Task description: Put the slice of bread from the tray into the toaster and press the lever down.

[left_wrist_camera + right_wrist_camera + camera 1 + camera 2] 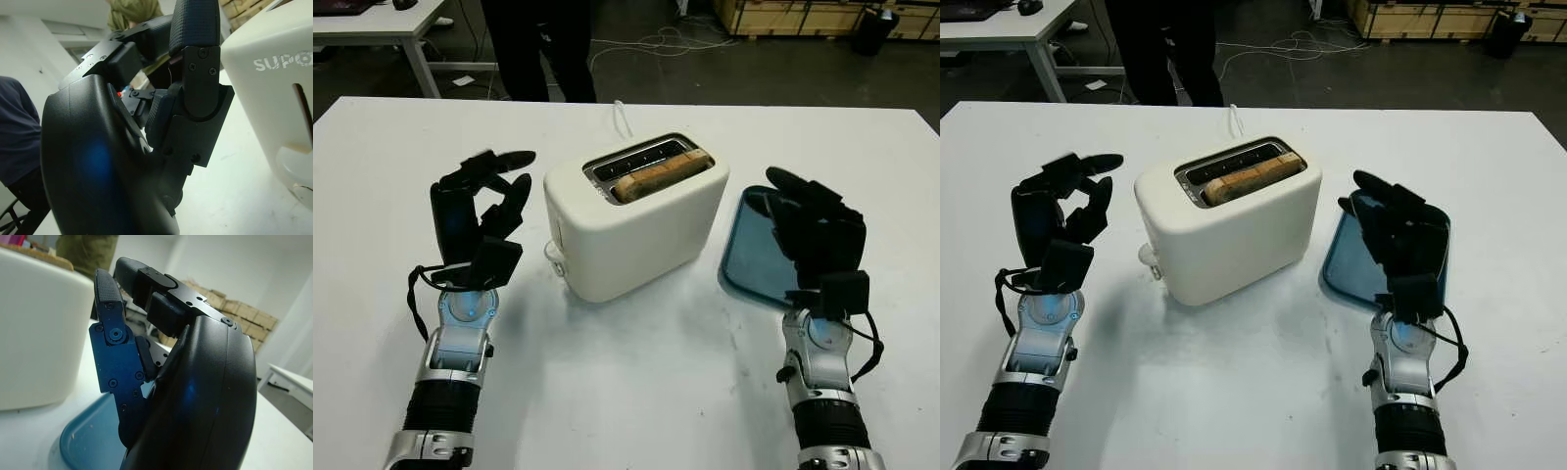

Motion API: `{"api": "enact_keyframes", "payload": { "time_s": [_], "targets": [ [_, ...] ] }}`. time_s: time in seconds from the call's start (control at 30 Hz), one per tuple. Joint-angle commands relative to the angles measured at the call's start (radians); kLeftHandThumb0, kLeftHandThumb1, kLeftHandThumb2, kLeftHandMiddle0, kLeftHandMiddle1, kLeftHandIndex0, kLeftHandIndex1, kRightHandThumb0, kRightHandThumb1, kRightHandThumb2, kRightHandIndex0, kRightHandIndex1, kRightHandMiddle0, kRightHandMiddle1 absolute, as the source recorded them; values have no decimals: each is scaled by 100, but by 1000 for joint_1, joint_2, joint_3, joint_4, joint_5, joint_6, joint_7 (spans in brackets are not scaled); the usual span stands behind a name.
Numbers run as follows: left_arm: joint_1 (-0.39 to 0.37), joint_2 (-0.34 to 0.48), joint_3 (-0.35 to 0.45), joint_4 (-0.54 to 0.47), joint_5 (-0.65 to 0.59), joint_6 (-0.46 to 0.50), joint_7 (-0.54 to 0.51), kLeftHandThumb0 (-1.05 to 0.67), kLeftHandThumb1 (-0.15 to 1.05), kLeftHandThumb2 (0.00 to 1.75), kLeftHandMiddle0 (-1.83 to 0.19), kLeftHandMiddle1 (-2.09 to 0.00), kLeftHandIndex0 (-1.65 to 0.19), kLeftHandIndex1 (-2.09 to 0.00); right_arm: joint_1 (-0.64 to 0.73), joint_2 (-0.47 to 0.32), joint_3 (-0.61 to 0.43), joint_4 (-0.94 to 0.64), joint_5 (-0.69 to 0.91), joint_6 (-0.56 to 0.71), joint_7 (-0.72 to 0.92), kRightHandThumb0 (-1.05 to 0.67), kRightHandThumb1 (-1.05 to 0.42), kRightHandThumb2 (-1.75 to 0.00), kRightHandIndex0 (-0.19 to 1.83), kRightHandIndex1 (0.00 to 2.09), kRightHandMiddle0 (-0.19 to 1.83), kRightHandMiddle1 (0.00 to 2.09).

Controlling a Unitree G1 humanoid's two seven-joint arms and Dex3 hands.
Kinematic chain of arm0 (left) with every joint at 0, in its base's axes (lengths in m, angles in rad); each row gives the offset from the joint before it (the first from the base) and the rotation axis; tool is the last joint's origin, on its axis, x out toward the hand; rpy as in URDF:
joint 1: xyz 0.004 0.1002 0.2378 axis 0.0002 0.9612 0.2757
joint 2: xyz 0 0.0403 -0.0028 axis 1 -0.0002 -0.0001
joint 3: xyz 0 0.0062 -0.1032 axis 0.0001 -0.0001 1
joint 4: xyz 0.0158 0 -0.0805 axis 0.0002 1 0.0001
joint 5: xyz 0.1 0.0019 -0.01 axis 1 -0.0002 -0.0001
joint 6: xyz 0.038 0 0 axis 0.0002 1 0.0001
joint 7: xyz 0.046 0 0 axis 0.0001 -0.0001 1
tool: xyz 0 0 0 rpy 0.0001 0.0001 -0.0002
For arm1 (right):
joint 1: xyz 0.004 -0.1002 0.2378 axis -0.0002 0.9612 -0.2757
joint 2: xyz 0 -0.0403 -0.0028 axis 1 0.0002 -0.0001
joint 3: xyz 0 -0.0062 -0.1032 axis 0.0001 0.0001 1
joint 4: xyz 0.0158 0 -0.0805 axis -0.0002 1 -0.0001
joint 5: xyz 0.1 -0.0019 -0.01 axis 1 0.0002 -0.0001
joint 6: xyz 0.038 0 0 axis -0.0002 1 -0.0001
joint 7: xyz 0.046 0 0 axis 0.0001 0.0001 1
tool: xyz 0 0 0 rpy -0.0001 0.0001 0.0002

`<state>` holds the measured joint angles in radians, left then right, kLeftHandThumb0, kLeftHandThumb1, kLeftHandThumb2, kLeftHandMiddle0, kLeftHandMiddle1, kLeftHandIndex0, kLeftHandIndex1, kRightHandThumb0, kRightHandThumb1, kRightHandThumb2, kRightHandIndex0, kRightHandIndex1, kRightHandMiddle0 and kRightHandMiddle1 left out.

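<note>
Cream plastic two-slot toaster (636, 215) sitting mid-bench, brown bread slice (661, 174) standing in its nearer slot. Blue rectangular tray (754, 257) lying just right of toaster. Left hand (481, 211) hovering left of toaster, holding nothing, mostly closed. Right hand (815, 233) hovering over tray, open, holding nothing. White bench (636, 392) carrying everything.

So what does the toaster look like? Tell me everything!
The toaster is cream white, smooth and rounded, standing upright in the middle of the white table. It has two slots on top; a slice of bread sticks up from the nearer one. A white lever knob pokes out low at its end, facing the left robot hand. A white cord runs behind. Nothing grips it.
</note>
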<state>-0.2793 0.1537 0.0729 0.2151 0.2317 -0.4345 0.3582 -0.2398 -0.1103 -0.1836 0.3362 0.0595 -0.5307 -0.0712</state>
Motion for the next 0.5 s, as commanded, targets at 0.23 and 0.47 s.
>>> {"api": "enact_keyframes", "payload": {
  "time_s": [0.23, 0.47],
  "targets": [
    [7, -37, 12, -11, 34, 87, 40, -100, 92, 29, -79, -175, -52, -173, -16, 2, -12, -32, -12, 73, -49, -50, -92, -6, 119, 1, 106, 0],
    [17, -51, 10, -11, 33, 98, 45, -101, 92, 33, -86, -175, -58, -174, -7, 2, -5, -56, 6, 115, -28, -46, -92, -5, 121, 2, 105, 0]
  ]
}}
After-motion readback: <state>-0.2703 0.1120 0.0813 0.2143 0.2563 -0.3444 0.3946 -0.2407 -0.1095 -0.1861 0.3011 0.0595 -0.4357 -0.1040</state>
